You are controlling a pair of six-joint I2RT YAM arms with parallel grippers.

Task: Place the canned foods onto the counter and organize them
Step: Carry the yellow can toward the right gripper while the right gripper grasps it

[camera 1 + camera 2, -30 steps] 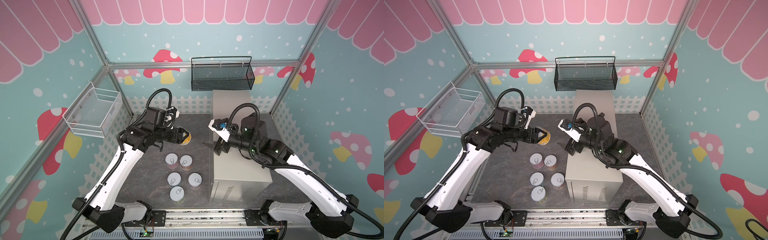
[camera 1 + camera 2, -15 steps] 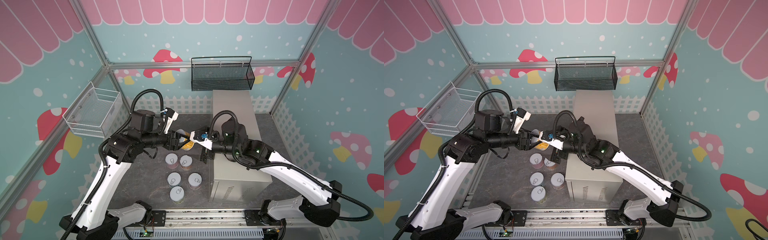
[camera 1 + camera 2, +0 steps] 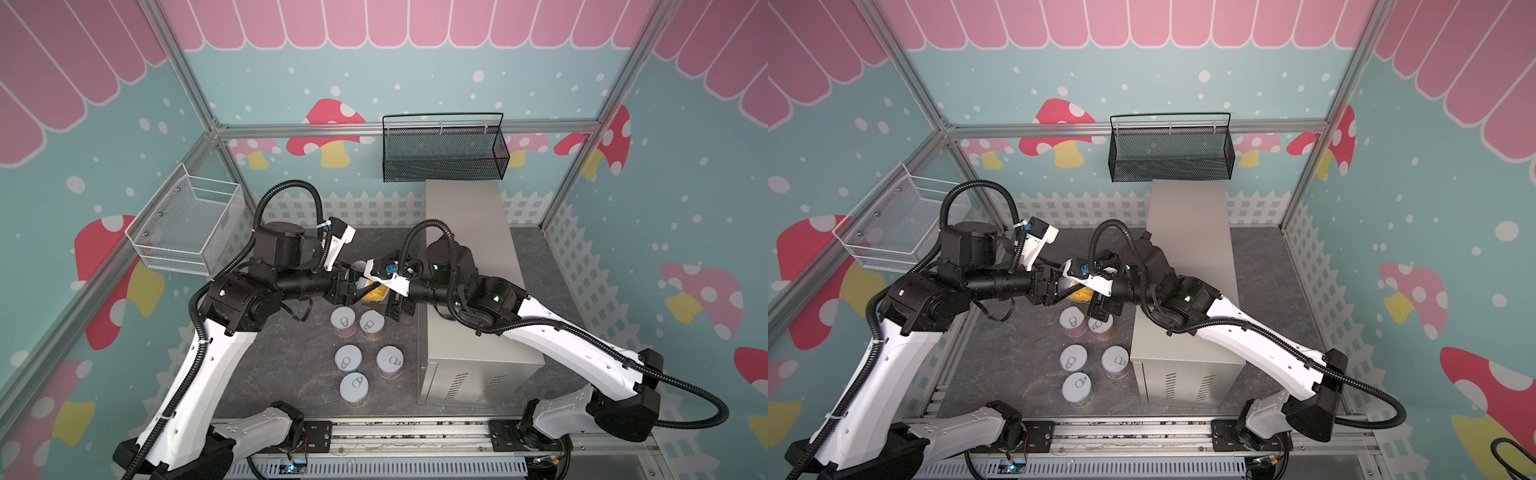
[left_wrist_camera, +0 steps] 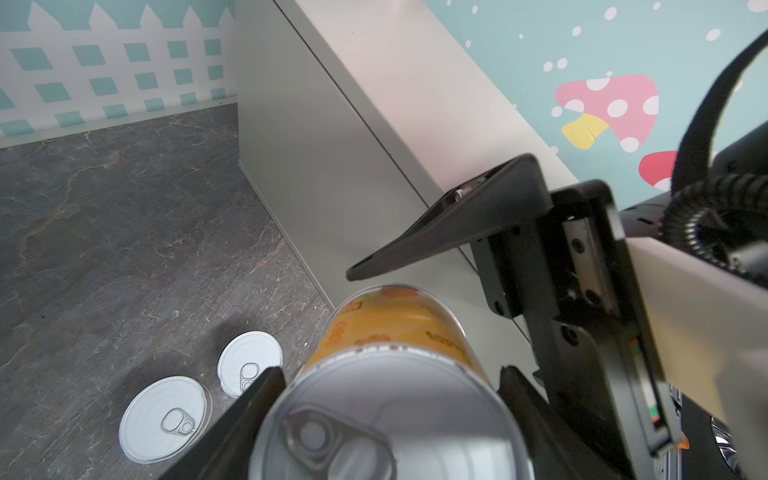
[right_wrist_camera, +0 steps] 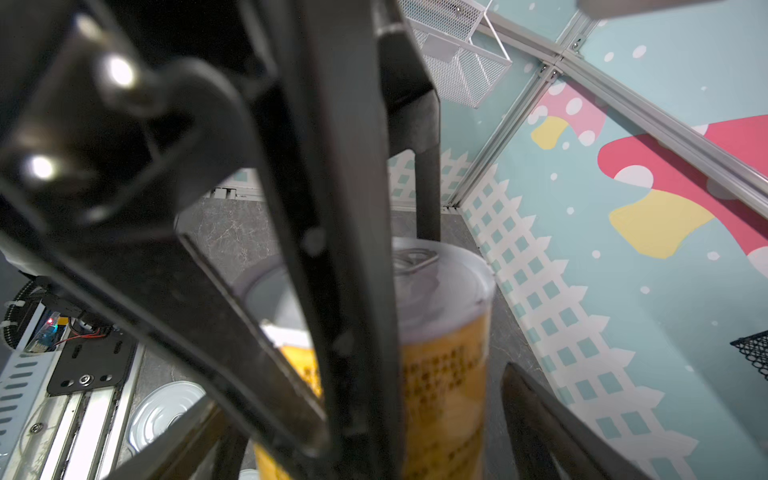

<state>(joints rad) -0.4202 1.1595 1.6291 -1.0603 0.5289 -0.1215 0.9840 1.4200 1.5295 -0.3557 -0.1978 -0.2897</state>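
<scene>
The left end effector [image 3: 358, 287] is clamped on a short cylindrical can with an orange-yellow label and a silver-white pull-tab lid [image 4: 390, 336]. It grips the can near the lid end and holds it in the air, tipped on its side, with the lid facing back toward the left arm. The right end effector [image 3: 386, 296] meets it from the opposite side. Its jaws stand wide around the can's other end, and in both wrist views a gap shows between the can and the one finger that can be seen clearly.

The held can hangs just beside the left face of the tall beige-grey rectangular metal cabinet that serves as the worktop [image 3: 469, 216]. It is above the far end of a cluster of five more short cans with silver-white lids [image 3: 348, 358]. These stand upright on the dark grey marbled base [image 3: 291, 357], near the worktop's left side.

A black mesh basket [image 3: 442, 160] hangs on the back wall above the worktop's far end.
</scene>
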